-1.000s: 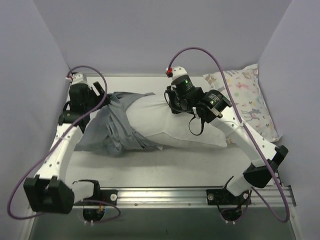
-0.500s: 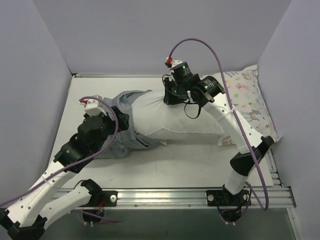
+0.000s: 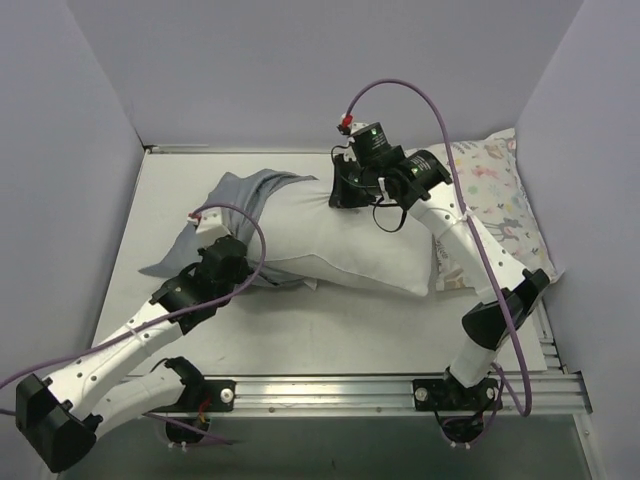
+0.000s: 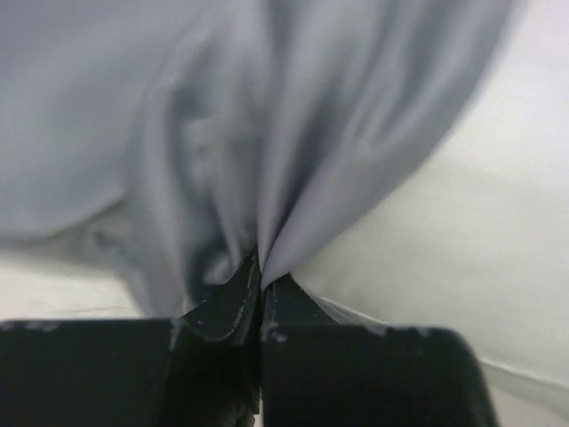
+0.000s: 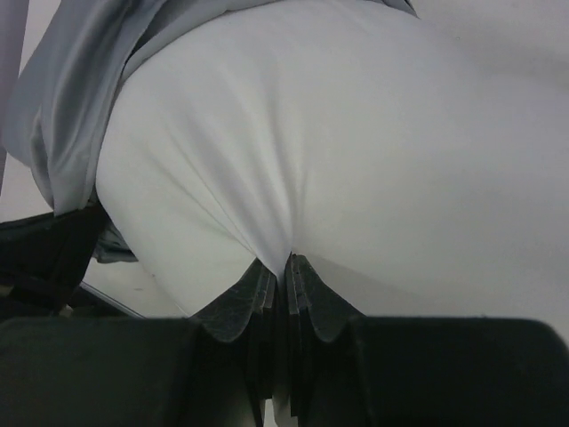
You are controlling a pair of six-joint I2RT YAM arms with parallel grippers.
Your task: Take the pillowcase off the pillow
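You have two robot arms before you, the left arm (image 3: 140,335) and the right arm (image 3: 478,268). They carry two grippers, the left gripper (image 4: 260,294) and the right gripper (image 5: 284,276). There are two pillows: one plain white pillow (image 3: 350,245) and one animal-print pillow (image 3: 495,195). You also have one grey pillowcase (image 3: 235,198), one table (image 3: 330,335), one metal rail (image 3: 330,390), and two purple cables, a left cable (image 3: 262,248) and a right cable (image 3: 395,83).

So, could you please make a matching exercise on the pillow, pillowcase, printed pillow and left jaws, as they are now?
1 pillow
2 pillowcase
3 printed pillow
4 left jaws

A shut on the pillowcase
B lying at the far right
C bunched at the pillow's left end
D mostly bare, pinched by the right jaws

Pairs: 1-D, 2-C, 3-B, 4-A
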